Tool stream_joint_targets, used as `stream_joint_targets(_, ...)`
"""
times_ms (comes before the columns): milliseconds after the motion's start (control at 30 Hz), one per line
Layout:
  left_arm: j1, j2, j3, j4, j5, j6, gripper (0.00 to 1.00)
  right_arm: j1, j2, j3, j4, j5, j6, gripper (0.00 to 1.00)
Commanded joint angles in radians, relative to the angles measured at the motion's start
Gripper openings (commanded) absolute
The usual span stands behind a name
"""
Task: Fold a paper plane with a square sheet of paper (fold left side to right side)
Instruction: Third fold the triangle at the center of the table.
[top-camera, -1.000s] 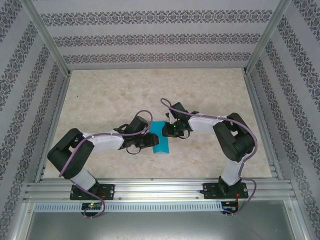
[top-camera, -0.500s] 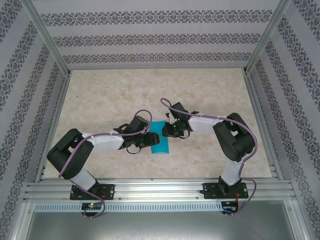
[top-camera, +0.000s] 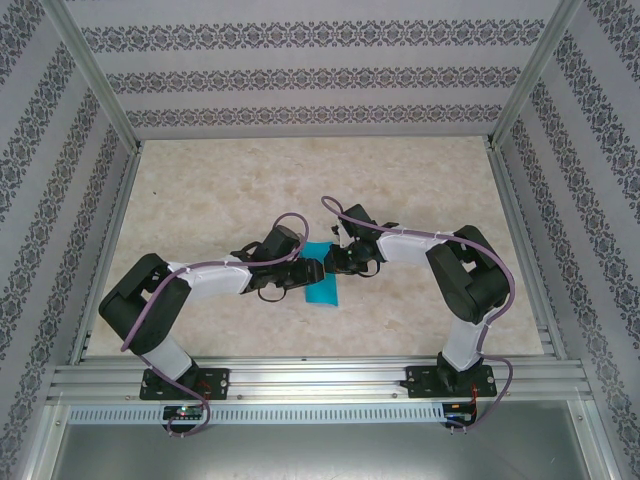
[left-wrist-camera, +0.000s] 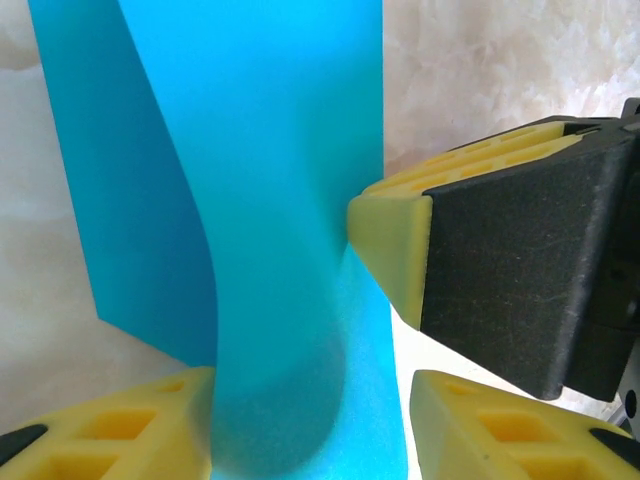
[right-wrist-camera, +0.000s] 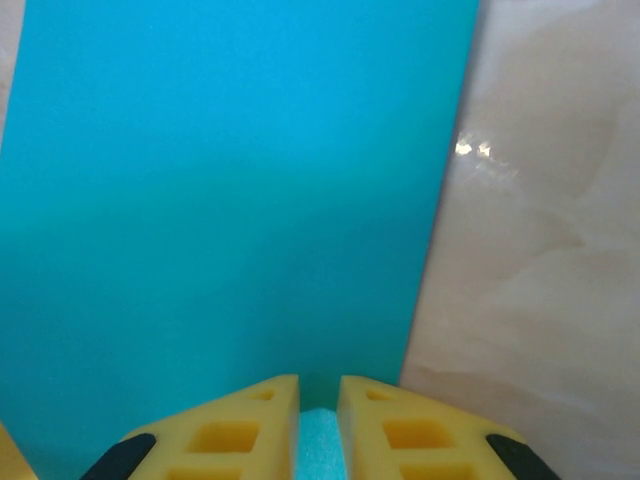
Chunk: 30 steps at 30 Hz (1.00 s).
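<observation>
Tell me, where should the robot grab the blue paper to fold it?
Probably the curled-up flap of the paper, coming from the left, where the open left gripper sits. That part lifts off the table, so it can be pinched from both sides; the flat part offers no edge.

top external camera: fixed high behind the arm bases, tilted down and forward, far enough to take in the whole table. left wrist camera: looks out past the left gripper, very close to the square sheet of paper. right wrist camera: looks past the right gripper, equally close. all three views share the sheet and the table beneath.
</observation>
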<state>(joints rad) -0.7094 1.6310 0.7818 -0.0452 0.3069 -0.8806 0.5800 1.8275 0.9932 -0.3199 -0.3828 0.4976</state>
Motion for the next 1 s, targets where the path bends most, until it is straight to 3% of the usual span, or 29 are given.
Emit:
stream_joint_targets(0,-0.005,0.001,0.031,0.003,-0.015,0.029,0.53,-0.008,0.033,0.001,-0.03,0.03,-0.021,0.2)
stream_joint_targets(367,-0.002,-0.038,0.038,-0.037,-0.031,0.052,0.53,-0.011,0.036,0.002,-0.031,0.031,-0.022,0.2)
stream_joint_targets(833,0.044,0.039,0.09,-0.014,0.029,0.087,0.53,-0.009,0.034,0.003,-0.034,0.025,-0.021,0.2)
stream_joint_targets(967,0.047,0.059,0.102,-0.032,0.02,0.086,0.47,-0.009,0.031,0.003,-0.034,0.027,-0.021,0.2)
